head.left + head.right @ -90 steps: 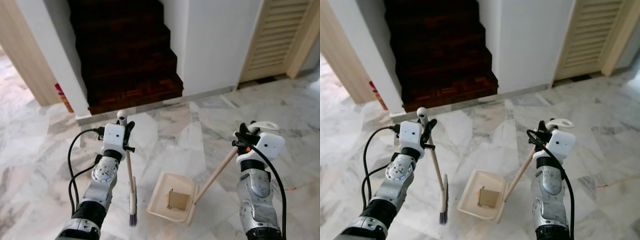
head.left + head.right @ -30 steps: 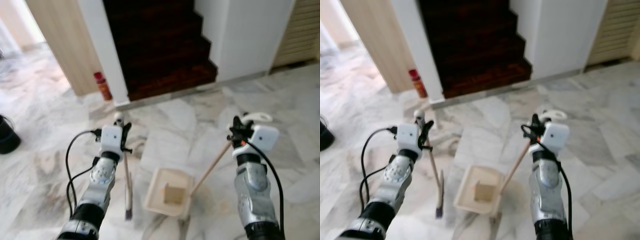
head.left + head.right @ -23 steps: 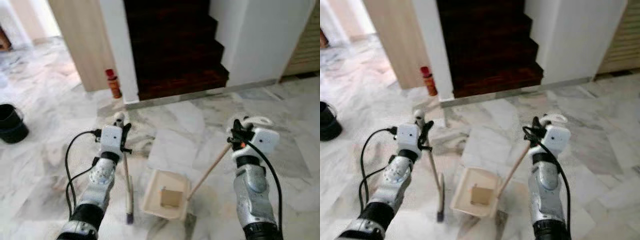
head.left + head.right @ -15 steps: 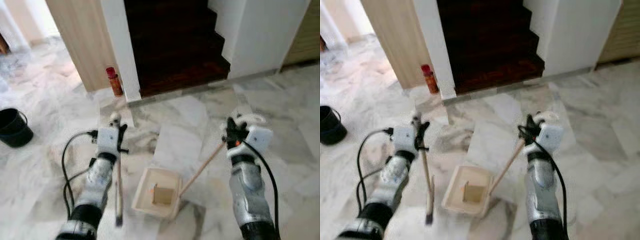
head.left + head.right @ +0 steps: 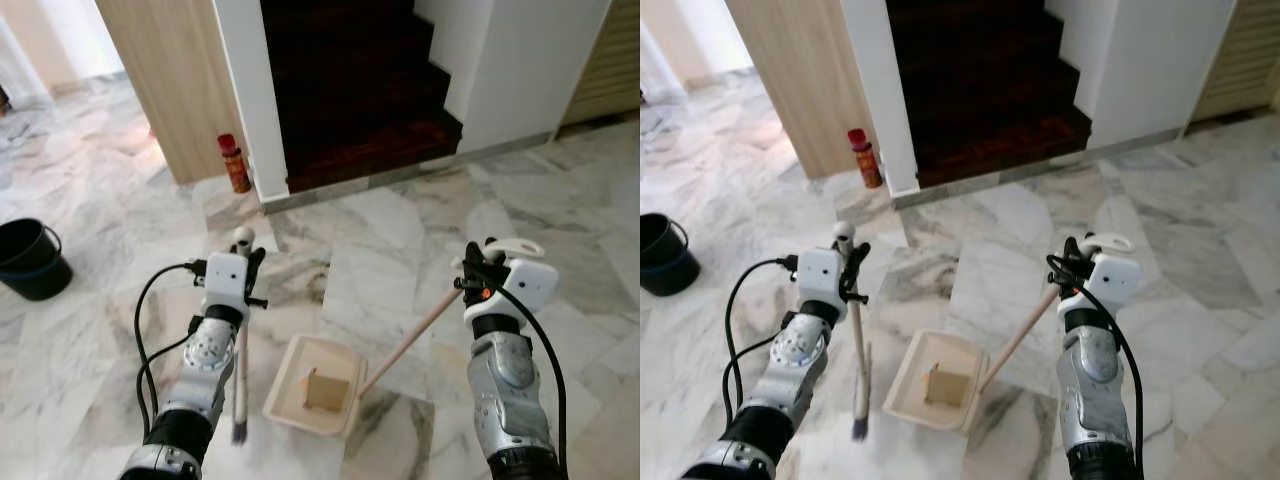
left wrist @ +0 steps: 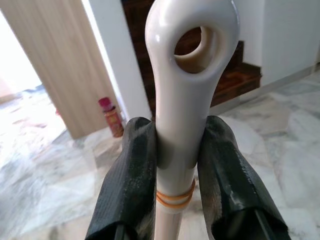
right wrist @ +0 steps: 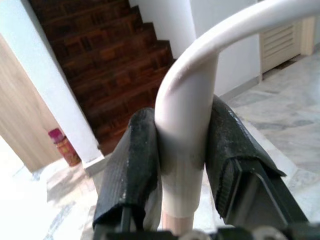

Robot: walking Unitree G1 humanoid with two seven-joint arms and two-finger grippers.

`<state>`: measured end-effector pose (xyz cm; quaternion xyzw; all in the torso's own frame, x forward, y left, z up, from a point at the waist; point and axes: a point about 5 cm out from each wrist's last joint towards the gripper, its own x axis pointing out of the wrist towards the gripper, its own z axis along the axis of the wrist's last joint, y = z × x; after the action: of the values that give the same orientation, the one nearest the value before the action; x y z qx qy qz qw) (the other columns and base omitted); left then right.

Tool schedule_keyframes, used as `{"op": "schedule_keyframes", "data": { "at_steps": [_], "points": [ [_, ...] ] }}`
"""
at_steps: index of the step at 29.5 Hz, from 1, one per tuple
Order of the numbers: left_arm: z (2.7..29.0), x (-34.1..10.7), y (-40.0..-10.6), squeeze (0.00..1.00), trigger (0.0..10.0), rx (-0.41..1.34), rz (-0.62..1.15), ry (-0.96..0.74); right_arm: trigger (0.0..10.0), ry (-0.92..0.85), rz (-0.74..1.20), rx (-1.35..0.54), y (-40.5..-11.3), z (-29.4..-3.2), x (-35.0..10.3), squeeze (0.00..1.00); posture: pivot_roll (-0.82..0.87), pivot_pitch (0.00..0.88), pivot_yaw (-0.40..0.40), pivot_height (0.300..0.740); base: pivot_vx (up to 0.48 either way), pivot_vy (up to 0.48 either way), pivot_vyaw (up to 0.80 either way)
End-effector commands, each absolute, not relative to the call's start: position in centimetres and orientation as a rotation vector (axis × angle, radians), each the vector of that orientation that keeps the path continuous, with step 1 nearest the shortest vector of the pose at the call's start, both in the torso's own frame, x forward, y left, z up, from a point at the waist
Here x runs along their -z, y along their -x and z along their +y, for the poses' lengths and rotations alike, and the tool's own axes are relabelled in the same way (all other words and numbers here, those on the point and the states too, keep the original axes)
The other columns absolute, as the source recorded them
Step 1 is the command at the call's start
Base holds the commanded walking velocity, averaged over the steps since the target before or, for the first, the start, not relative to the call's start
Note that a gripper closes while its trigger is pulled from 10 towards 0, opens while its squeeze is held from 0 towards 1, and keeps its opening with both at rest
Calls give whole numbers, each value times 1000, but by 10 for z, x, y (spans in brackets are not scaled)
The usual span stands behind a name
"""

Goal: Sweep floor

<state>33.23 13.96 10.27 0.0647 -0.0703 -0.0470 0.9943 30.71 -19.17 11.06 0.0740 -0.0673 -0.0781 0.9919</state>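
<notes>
The left gripper [image 6: 176, 165] is clamped on the white top of the broom [image 5: 240, 375], both black fingers [image 6: 131, 175] pressed against the handle just below its hanging loop, above a pair of orange bands. In the head views this gripper sits in the lower left of the frame, and the broom hangs nearly upright from it, its dark bristle end low at the bottom edge, over the marble floor [image 5: 400, 230]. The right gripper [image 7: 182, 155] is likewise closed, pinching the curved white grip of the dustpan handle [image 5: 410, 340], which runs as a pale wooden stick diagonally down toward the bottom centre of the frame. There the cream dustpan [image 5: 314, 386] sits, just right of the broom's bristles, with a small brown cardboard-like piece [image 5: 322, 391] lying inside it. Farther up the frame the floor shows grey-veined slabs. At the left edge, mid-height, stands a black bucket [image 5: 28, 260]. Beyond it, in the upper left, a red bottle [image 5: 235, 165] stands against the foot of a white wall post [image 5: 245, 90], beside a light wooden panel [image 5: 160, 70]. At the top centre dark wooden stairs [image 5: 350, 90] rise away, and a louvred door [image 5: 610, 60] occupies the upper right corner.
</notes>
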Motion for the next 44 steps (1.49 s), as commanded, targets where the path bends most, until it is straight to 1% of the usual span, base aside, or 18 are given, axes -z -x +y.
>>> {"op": "schedule_keyframes", "data": {
  "at_steps": [1, 12, 20, 27, 44],
  "points": [
    [147, -114, -335, 0, 10000, 68, -183, -130, 10000, -143, -199, 133, -312, -186, -127, 0, -125, 0, 71, 740, 0, 326, 0],
    [142, -115, -335, 0, 10000, 67, -190, -116, 10000, -138, -200, 117, -314, -184, -130, 0, -141, 0, 57, 740, 0, 330, 0],
    [148, -111, -333, 0, 10000, 78, -170, -124, 10000, -136, -206, 124, -313, -180, -130, 0, -190, 0, 94, 740, 0, 330, 0],
    [146, -114, -336, 0, 10000, 98, -171, -133, 10000, -141, -219, 147, -312, -185, -133, 0, -204, 0, 119, 740, 0, 329, 0],
    [146, -115, -336, 0, 10000, 103, -174, -129, 10000, -144, -209, 138, -311, -180, -130, 0, -193, 0, 105, 740, 0, 332, 0]
  ]
}}
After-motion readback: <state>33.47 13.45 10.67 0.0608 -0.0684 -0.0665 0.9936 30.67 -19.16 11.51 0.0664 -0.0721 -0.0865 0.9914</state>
